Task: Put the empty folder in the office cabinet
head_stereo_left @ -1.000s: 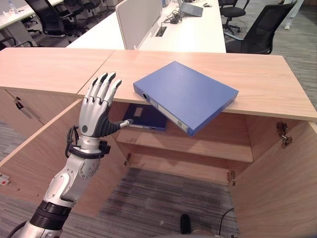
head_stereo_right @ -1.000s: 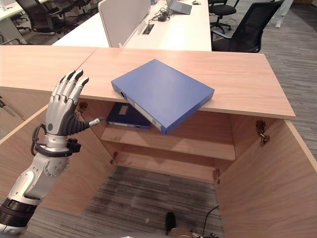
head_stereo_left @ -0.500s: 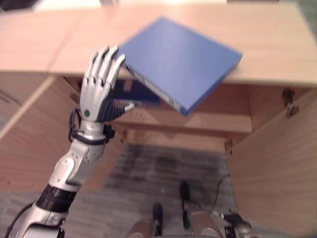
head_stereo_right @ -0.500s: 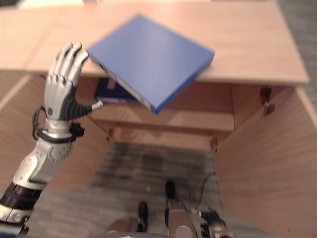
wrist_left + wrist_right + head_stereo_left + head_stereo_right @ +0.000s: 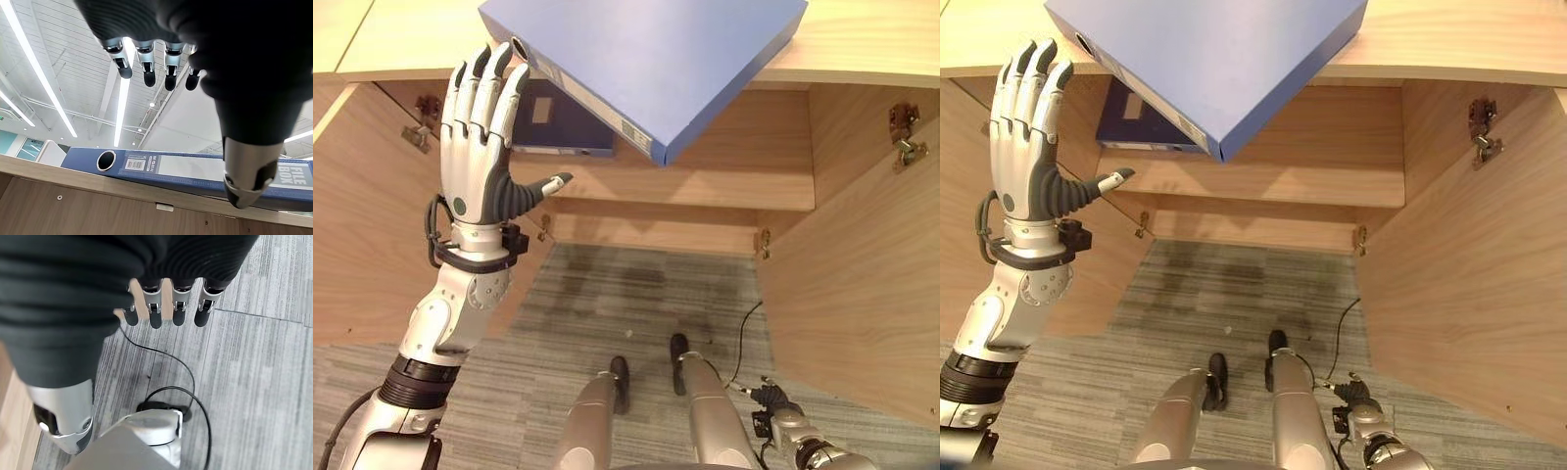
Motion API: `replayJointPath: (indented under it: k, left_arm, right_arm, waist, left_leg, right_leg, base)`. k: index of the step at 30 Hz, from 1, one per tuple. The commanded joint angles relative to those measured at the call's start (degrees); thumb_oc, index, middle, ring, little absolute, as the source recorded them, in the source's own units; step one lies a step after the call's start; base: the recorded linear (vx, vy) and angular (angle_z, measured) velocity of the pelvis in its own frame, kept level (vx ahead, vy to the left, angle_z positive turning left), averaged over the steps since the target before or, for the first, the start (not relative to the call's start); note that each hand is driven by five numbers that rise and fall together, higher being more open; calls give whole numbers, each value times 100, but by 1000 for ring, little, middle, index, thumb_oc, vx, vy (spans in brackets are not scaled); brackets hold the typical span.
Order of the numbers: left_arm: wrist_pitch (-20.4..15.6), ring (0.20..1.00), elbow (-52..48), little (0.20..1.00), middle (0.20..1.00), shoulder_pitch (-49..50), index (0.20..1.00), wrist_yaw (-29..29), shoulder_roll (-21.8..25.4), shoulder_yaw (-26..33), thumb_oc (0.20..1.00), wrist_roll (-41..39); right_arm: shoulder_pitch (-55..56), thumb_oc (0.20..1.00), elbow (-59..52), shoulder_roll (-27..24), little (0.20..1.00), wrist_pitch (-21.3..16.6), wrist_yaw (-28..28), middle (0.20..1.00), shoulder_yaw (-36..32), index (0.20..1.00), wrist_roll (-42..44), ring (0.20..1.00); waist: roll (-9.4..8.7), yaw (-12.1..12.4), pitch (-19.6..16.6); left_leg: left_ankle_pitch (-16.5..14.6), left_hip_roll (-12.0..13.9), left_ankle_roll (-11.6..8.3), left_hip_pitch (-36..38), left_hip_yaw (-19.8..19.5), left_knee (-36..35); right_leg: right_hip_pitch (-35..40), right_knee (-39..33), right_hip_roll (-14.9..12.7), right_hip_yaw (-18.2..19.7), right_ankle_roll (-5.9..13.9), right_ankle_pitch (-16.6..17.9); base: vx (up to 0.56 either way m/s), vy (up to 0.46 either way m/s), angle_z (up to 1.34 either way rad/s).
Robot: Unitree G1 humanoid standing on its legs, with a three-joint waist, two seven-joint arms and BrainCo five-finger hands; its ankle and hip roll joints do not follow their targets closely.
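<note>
Blue folder lies flat on the cabinet's wooden worktop, set askew. Its long axis runs diagonally across the worktop edge. The spine, with round finger hole and label, faces the left hand; one near corner juts out past the worktop's front edge and hangs over the open cabinet. In the left wrist view the spine shows edge-on, hole toward one end, resting on the worktop lip.

Left hand is raised upright just beside the folder's spine end, below and to the side of the hole. Fingers straight and together, dark tips up near the folder's edge; thumb splayed out toward the cabinet interior. Hand wide, holding nothing. Cannot tell whether the fingertips touch the folder.

Cabinet stands open under the folder. Both doors are swung out: left door behind the left hand, right door on the far side from it. A shelf crosses the interior below the overhanging corner. A second, darker folder lies on that shelf, beneath the spine of the blue one.

Right hand hangs low over grey carpet, well away from the folder; fingers straight, relaxed, holding nothing.
</note>
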Motion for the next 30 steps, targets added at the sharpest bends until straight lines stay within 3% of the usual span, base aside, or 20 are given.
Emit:
replayJointPath:
  k: [1, 5, 21, 30]
  left_arm:
    - [-2, 1000, -324, 1000, 1000, 197, 1000, 271, 25, 334, 1000, 98]
    - [14, 1000, -358, 1000, 1000, 222, 1000, 292, 37, 373, 1000, 155]
    - [-96, 1000, -93, 1000, 1000, -313, 1000, -330, 387, -671, 1000, 597]
    - [60, 1000, 282, 1000, 1000, -478, 1000, -388, 542, -928, 1000, 840]
  right_arm:
    - [246, 1000, 65, 42, 1000, -16, -4, 1000, 100, 1000, 229, 1000]
    - [235, 1000, 111, 47, 1000, -5, 27, 1000, 126, 1000, 166, 1000]
    - [304, 1000, 105, 8, 1000, -11, 83, 1000, 157, 1000, 148, 1000]
    - [272, 1000, 90, -30, 1000, -10, 79, 1000, 120, 1000, 142, 1000]
  waist:
    - [-54, 17, -501]
    - [-119, 52, -657]
    - [-19, -132, -773]
    - [7, -152, -781]
  left_leg:
    - [-663, -147, 394, -251, 140, 553]
    - [-636, -134, 423, -306, 233, 429]
    - [-612, -124, 380, -147, 67, 254]
    - [-601, -69, 364, -256, 42, 328]
  right_leg:
    - [159, -814, -252, 45, 346, 365]
    - [104, -1063, -264, 134, 412, 540]
    - [331, -1150, -307, 13, 385, 396]
    - [258, -1104, -285, 18, 381, 386]
  base:
    - [-33, 39, -16]
    - [-8, 15, -25]
    - [16, -7, 5]
    - [0, 0, 0]
